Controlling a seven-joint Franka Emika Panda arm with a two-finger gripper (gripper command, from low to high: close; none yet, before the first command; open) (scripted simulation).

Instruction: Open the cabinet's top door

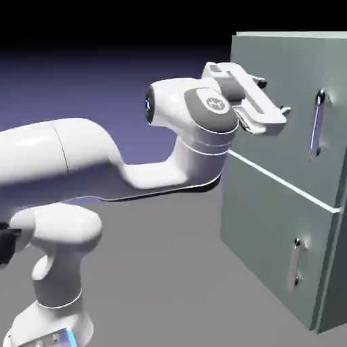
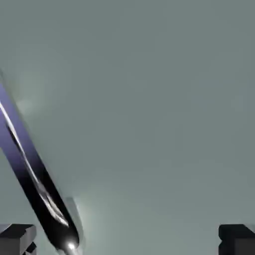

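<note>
The pale grey-green cabinet [image 1: 337,271] stands at the right of the exterior view. Its top door [image 1: 274,159] is shut flat and carries a long vertical silver handle [image 1: 316,125]. My gripper [image 1: 273,97] hovers in front of this door, a little left of the handle and near its upper end, open and holding nothing. In the hand view the door panel [image 2: 149,99] fills the picture. The handle [image 2: 35,174] crosses it diagonally at the left and ends just inside the left of my two fingertips [image 2: 17,239]. My gripper [image 2: 127,244] is open there too.
Below the top door is a shorter door [image 1: 261,230] with its own short silver handle [image 1: 295,263], also shut. My white arm [image 1: 135,162] reaches in from the left over the grey floor [image 1: 169,284].
</note>
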